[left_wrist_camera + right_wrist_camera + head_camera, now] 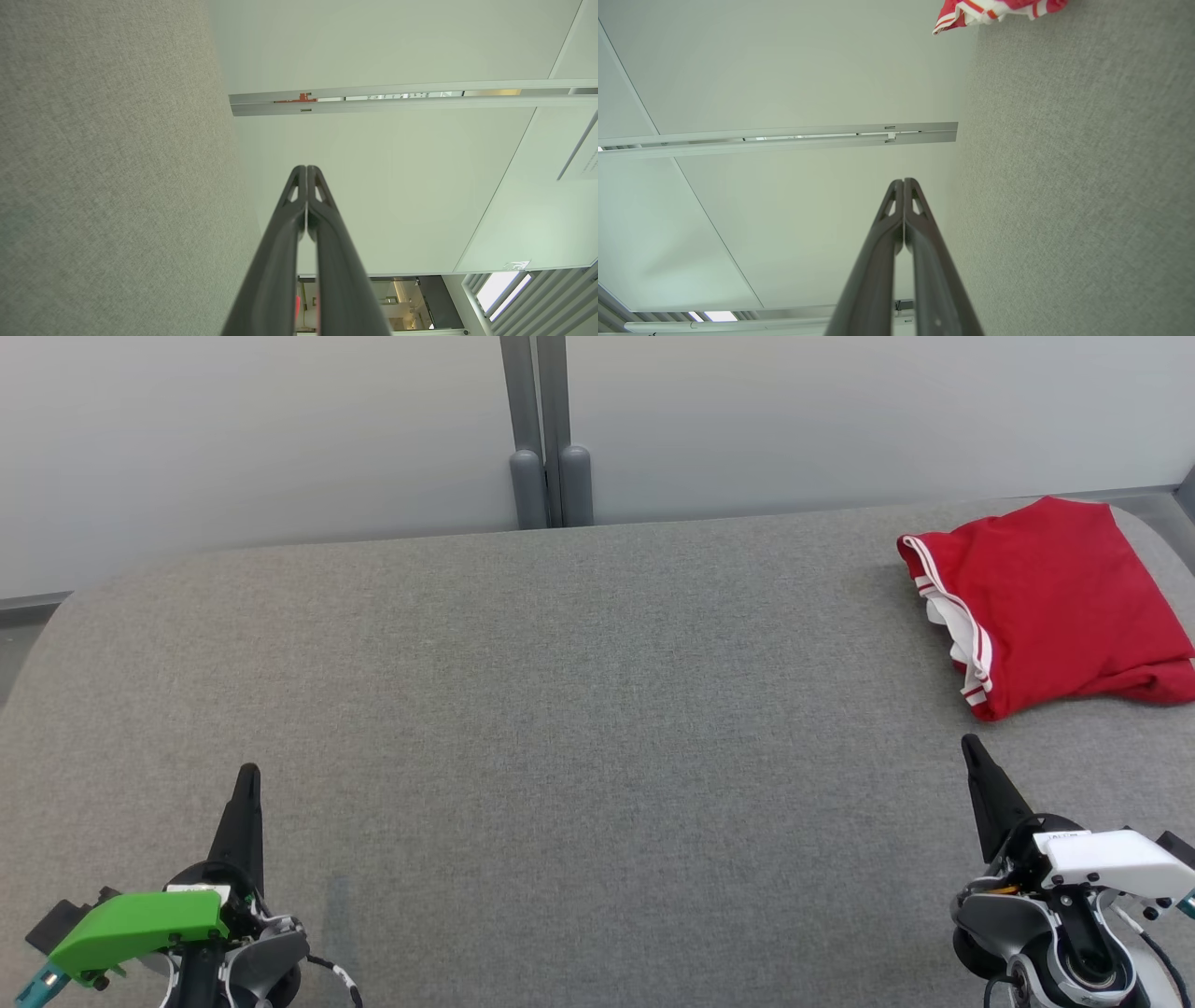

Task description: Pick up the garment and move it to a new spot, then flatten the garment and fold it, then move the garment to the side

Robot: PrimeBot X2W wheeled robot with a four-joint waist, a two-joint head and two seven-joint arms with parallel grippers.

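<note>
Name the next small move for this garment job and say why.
Likely keep both tools still, as the job on the red garment is done. The garment lies folded in a compact bundle at the far right of the table, just ahead of the right tool, already moved to the side. Both tools are shut and empty, and the left tool sits far across.

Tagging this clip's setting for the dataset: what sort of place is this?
Probably an office or lab test bay, not a home. A wide grey fabric-covered table serves as the work surface, pale partition panels joined by metal posts stand behind it, and one red garment lies at its far right.
</note>
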